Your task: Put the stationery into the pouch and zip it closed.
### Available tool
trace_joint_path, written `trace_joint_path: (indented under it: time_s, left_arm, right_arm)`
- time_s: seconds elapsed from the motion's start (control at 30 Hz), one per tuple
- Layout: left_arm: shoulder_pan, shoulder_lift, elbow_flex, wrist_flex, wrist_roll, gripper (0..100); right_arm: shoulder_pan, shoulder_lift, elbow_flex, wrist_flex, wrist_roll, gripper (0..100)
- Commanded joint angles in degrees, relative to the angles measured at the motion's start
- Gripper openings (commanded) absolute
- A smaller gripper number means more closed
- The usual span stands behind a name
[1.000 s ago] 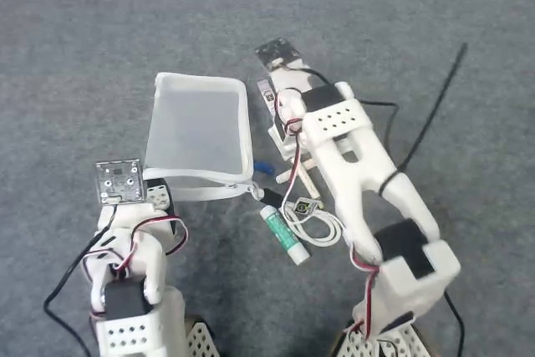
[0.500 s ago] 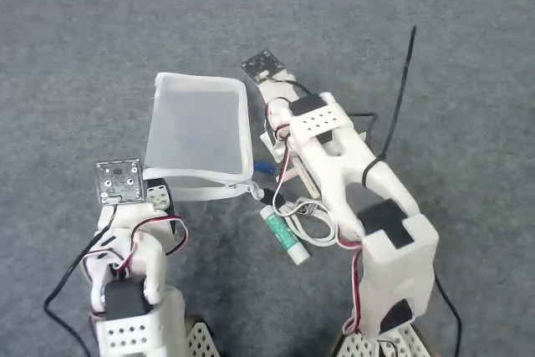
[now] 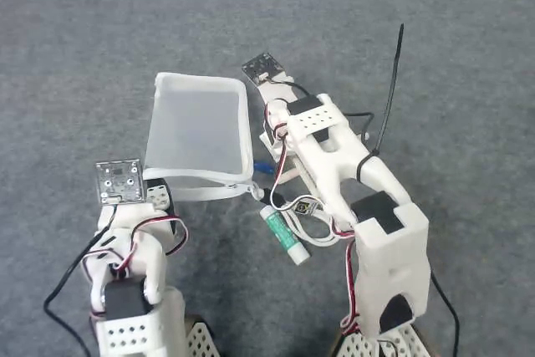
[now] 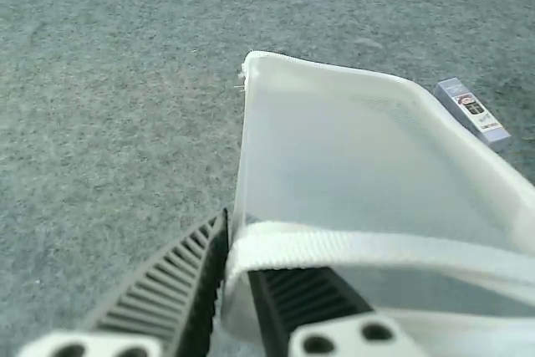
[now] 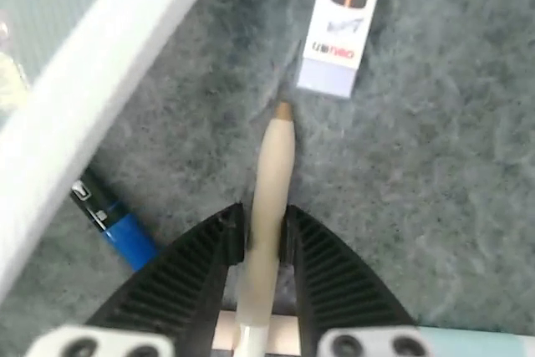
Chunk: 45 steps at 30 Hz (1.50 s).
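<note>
My left fingers (image 4: 205,252) are clamped on the near rim of the pouch (image 4: 359,148). One ribbed pad sits on either side of the white zip band, and the band leaves my grip and runs off across the mouth. The pouch is a pale, see-through bag lying on the grey table (image 3: 75,64), stretching away from where I hold it. From above it lies between my two arms, with one long side edge towards my right arm.

My right fingers (image 5: 219,240) are closed around a pen (image 5: 272,165), a cream one with a small brown tip. It runs straight out from between the two pads and its tip points ahead. The tip stops just short of the eraser (image 5: 344,22), a small white block in a printed sleeve lying on the table.

The pouch's white side edge passes close beside these fingers. A blue pen (image 5: 117,223) lies on the table between that edge and my nearer pad, with one end right at the edge. It touches neither pad.

From above, a green and white glue stick (image 3: 282,234) lies on the table near the pouch's near corner, back from my right fingers towards that arm's base. The cream pen, eraser, blue pen and glue stick are all outside the pouch.
</note>
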Motion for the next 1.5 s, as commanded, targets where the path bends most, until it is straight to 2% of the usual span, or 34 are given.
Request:
trace_joint_path:
  time_s: [0.0,0.17,0.3,0.5,1.03,1.47]
  left_arm:
    - [-0.4,-1.2,-3.6,0.3,-0.6,1]
    - [-0.4,-1.2,-3.6,1.1,-0.6,1]
    - [-0.4,-1.2,-3.6,1.1,-0.6,1]
    - [-0.4,-1.2,-3.6,1.1,-0.7,1]
    - [-0.4,-1.2,-3.6,1.1,-0.7,1]
    - [-0.4,-1.2,-3.8,1.0,-1.0,1]
  right_arm:
    - [-0.3,0.7,-6.6,5.1,1.1,6.9]
    - [-0.3,5.8,-13.3,11.1,1.1,6.5]
    - [-0.2,7.7,-18.2,15.2,1.1,0.3]
    - [0.8,5.7,-18.2,17.9,0.6,0.7]
    - [2.7,-3.0,-18.2,34.5,1.0,0.7]
    - [2.2,-3.5,-18.1,38.0,1.0,0.7]
